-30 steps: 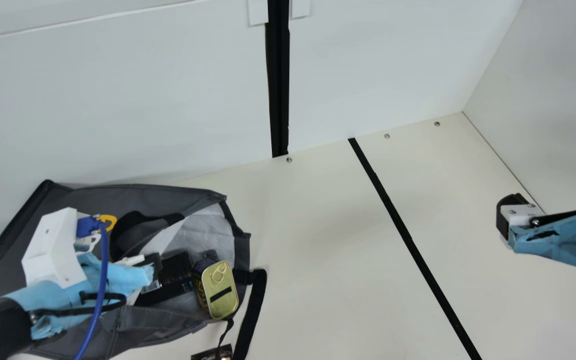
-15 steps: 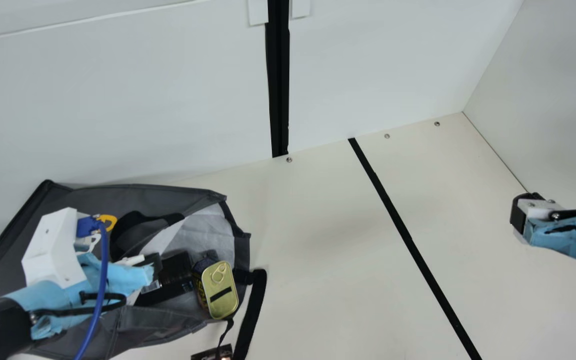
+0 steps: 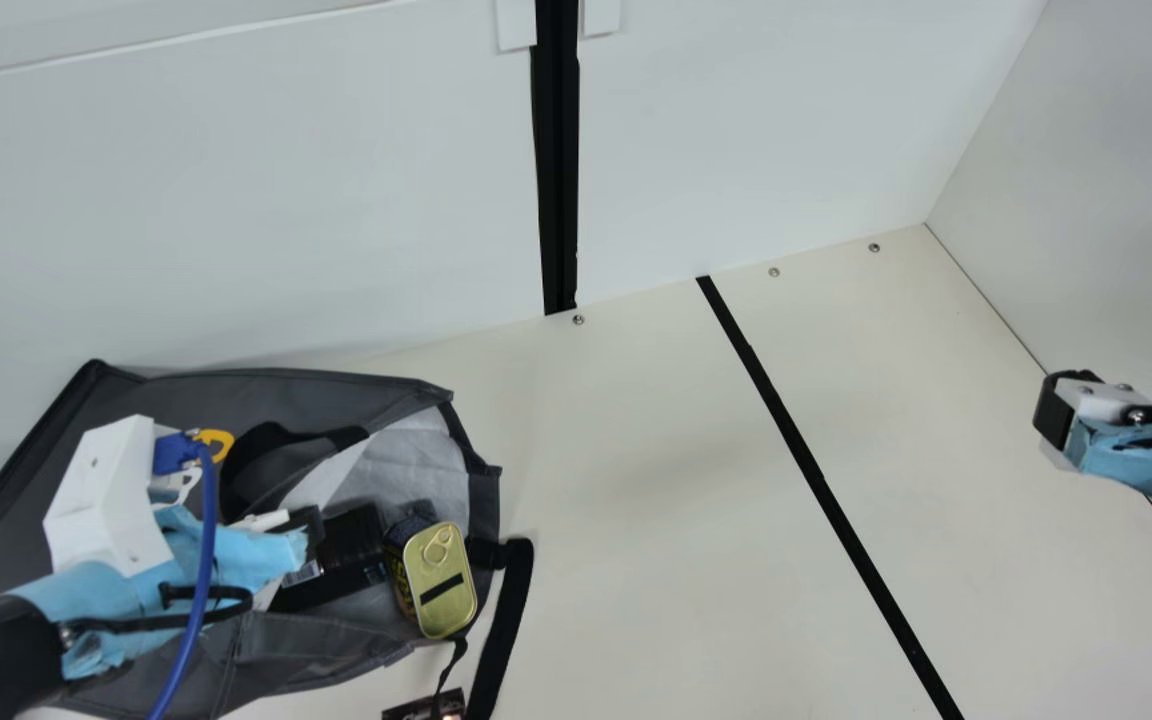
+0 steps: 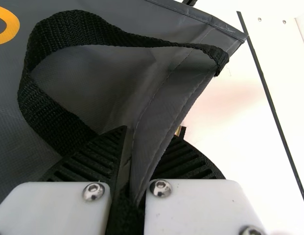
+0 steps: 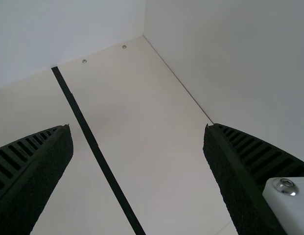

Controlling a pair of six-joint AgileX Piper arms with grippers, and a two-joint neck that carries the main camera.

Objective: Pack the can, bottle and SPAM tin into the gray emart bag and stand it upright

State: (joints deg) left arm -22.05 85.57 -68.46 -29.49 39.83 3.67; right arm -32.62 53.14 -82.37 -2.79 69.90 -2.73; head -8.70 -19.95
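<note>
Left gripper held a fold of the gray emart bag pinched between its ribbed fingers; the bag lay on its side, mouth toward the table's middle. The right gripper, well apart from it, had its fingers spread with nothing between them. At the mouth sat the SPAM tin, pull-ring lid showing, beside dark goods whose kinds I couldn't tell. Raising the bag seemed the likely step; doing it well called for a firm pinch, a slow tilt and the right gripper supporting the mouth, lest the tin slide out.
</note>
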